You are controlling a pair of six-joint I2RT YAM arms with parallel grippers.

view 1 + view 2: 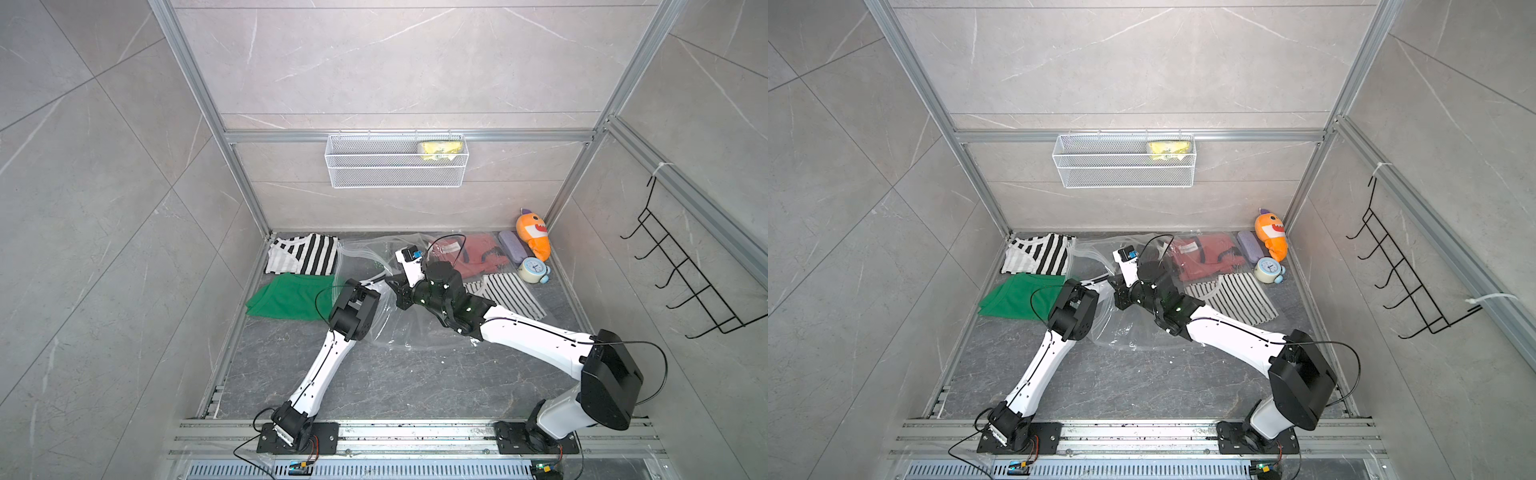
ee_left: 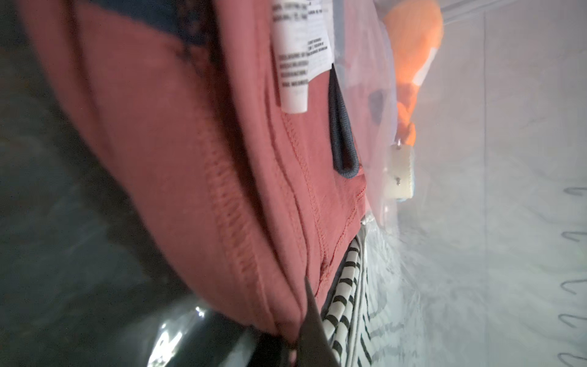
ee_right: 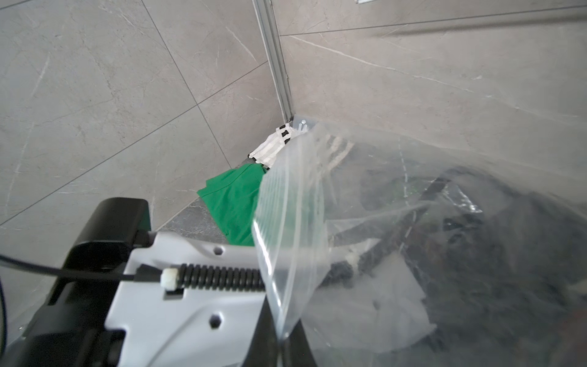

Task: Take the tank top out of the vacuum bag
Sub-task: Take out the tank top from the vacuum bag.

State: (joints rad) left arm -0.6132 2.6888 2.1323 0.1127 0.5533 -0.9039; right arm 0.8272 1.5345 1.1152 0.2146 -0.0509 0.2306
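The left hand [image 2: 293, 346] pinches the red garment [image 2: 178, 143] at its hem, striped fabric [image 2: 346, 305] just beside.

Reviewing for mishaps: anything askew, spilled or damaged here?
Nothing spilled or damaged. Only the vacuum bag is crumpled, its zip edge lifted in the right pincer, the left pincer inside gripping the red garment.

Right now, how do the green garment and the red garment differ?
The green garment lies outside the vacuum bag; the red garment sits inside it. The left gripper is shut on the red garment's edge; nothing holds the green garment. The green one is plain single-colour cloth; the red one has dark blue-grey parts.
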